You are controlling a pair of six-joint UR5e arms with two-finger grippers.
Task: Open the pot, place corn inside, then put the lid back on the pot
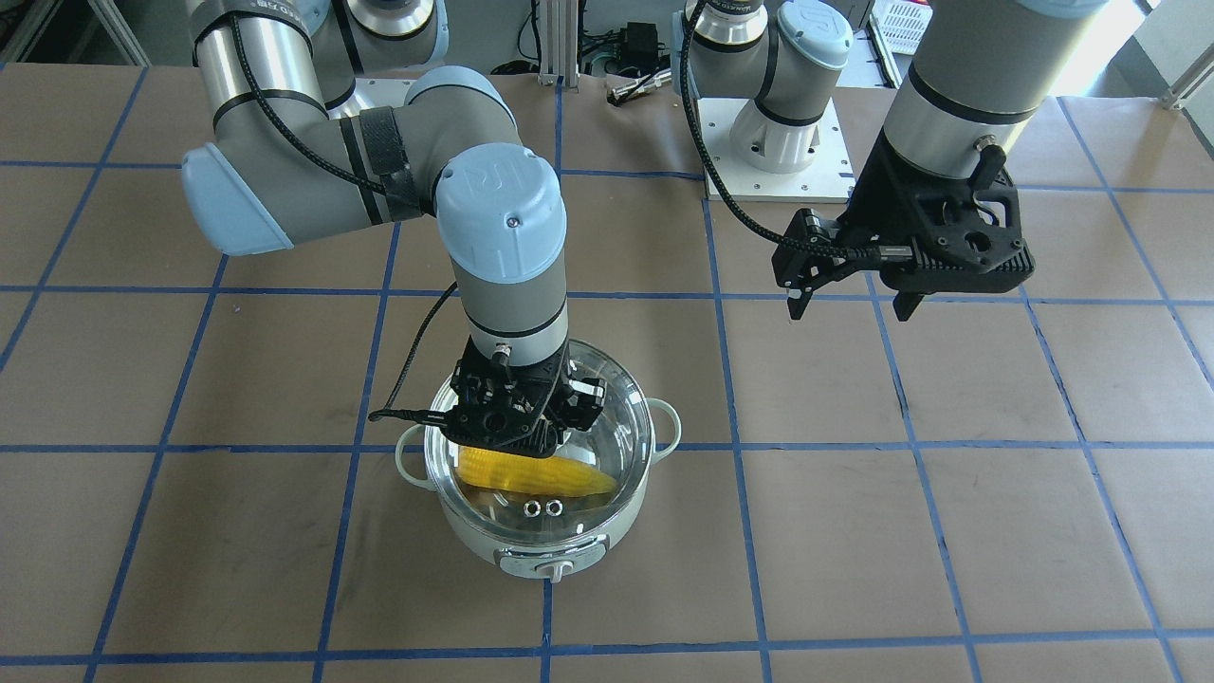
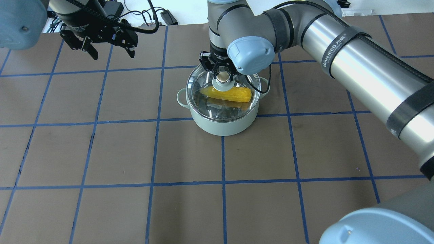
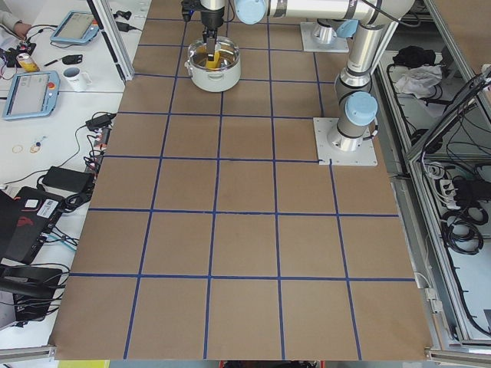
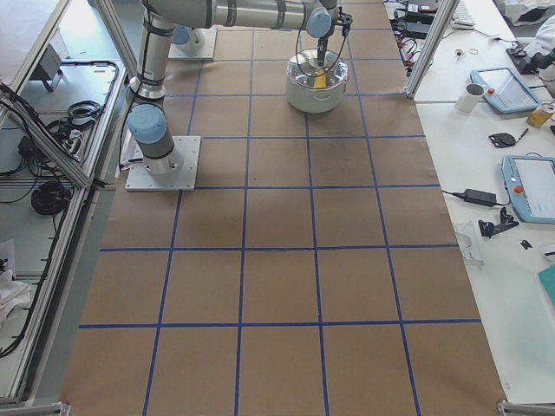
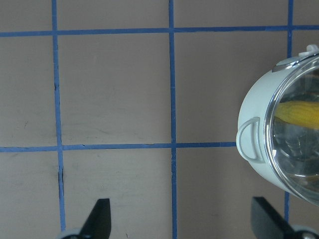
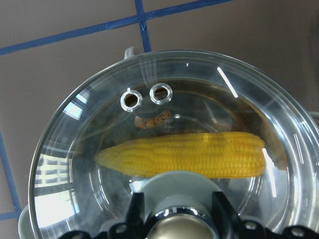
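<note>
The mint-green pot (image 1: 569, 541) stands on the table with the glass lid (image 1: 616, 417) seated on it. The yellow corn (image 1: 541, 474) lies inside, seen through the glass. In the overhead view the pot (image 2: 220, 125), lid (image 2: 200, 81) and corn (image 2: 234, 95) show mid-table. My right gripper (image 2: 222, 73) is straight above the lid, its fingers closed around the beige knob (image 2: 222, 77). The right wrist view shows the lid (image 6: 75, 149), its vent rings (image 6: 160, 92) and the corn (image 6: 184, 154). My left gripper (image 2: 113, 54) is open and empty, raised well away from the pot; it also shows in the front view (image 1: 851, 305).
The table is brown paper with a blue tape grid (image 2: 156, 118). The left wrist view shows the pot's side handle (image 5: 249, 139) and bare paper. The arm bases (image 1: 778, 142) stand at the robot's edge. An operator desk with tablets (image 3: 31, 92) runs along the table's side opposite the arm bases.
</note>
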